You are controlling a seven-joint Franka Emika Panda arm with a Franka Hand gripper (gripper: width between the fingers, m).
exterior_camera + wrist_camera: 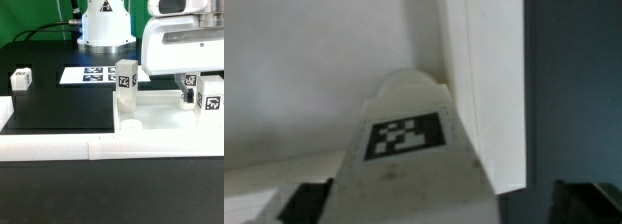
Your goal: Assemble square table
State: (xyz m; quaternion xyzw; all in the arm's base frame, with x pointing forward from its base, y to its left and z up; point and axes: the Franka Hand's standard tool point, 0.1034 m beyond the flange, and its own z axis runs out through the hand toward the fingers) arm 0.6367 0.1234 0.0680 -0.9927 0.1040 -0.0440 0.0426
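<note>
The white square tabletop slab [165, 118] lies flat at the exterior view's right. One tagged white leg [125, 80] stands upright at its far left corner. Another tagged leg [212, 92] stands at the right, close beside my gripper [188, 95]. A third leg [20, 78] lies loose on the black table at the left. In the wrist view a tagged leg [402, 135] runs between my dark fingers [304, 200]. One finger is next to it and the other stands apart with a gap. The gripper [441, 205] is open around the leg.
The marker board [95, 74] lies flat in front of the robot base [105, 25]. A low white border wall [60, 148] runs along the front edge and up the left side of the black table [60, 105].
</note>
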